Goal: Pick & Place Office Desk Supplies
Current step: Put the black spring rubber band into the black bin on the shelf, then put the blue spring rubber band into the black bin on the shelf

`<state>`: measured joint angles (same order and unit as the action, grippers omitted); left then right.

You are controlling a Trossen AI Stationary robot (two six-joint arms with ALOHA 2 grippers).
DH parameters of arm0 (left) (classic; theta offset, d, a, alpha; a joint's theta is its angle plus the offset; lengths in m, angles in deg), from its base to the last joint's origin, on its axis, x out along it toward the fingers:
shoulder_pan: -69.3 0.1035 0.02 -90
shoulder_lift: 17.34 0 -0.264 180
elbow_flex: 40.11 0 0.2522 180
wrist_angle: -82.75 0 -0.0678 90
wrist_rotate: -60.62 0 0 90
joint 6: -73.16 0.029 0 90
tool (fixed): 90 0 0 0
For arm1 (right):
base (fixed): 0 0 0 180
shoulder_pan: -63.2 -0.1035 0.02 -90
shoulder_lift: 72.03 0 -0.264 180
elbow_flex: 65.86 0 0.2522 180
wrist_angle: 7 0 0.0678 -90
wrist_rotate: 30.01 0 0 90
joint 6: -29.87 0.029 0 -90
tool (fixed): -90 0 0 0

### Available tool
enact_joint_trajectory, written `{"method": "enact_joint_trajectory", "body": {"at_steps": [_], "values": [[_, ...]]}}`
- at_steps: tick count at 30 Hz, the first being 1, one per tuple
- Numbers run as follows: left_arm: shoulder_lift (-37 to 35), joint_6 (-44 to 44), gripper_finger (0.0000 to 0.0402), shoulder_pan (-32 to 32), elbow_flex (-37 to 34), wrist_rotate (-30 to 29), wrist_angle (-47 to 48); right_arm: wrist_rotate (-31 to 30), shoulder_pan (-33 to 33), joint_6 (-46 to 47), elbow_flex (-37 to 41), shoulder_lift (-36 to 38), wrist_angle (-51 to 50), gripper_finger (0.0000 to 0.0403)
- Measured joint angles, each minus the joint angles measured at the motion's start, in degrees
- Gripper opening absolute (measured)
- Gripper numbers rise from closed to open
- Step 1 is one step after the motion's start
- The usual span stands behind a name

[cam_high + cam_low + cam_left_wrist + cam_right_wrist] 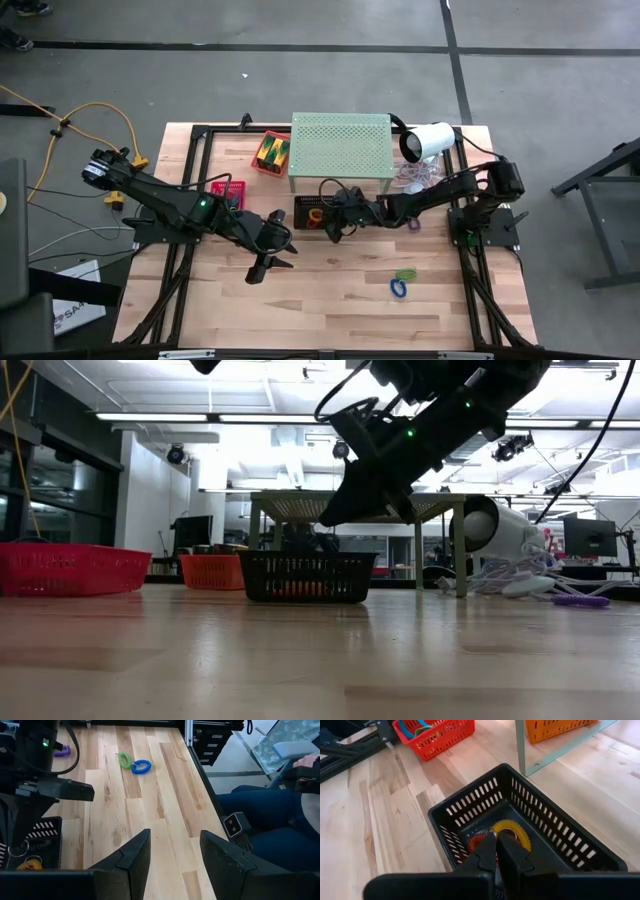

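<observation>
Two arms matte black, jointed segments, boxy links. Small green indicator light on left arm [203, 207] and on right arm [409, 432]. Black cable loops along right arm. Left claw [175, 851]: two dark wedge-shaped fingers, textured inner faces. Right claw [496, 851]: slim black tapered fingers.

A pale-green perforated shelf [340, 146] stands at the table's far edge, with a white cylindrical device [427, 141] lying just right of it beside a tangle of white cable [412, 176]. An orange basket [270, 153] sits left of the shelf, a red basket [228, 191] nearer (both slotted), and a black basket [308, 211] in front.
</observation>
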<state>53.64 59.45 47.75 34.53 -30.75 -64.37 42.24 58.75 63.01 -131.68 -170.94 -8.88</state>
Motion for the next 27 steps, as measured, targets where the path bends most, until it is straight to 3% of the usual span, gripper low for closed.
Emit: {"method": "enact_joint_trajectory", "body": {"at_steps": [20,27], "values": [[0.0,0.0,0.0166,0.0,0.0,0.0,0.0,0.4,0.0,0.0,0.0,0.0,-1.1,0.0032],[0.0,0.0,0.0166,0.0,0.0,0.0,0.0,10.9,-0.1,0.2,0.0,2.6,-5.8,0.0033]]}}
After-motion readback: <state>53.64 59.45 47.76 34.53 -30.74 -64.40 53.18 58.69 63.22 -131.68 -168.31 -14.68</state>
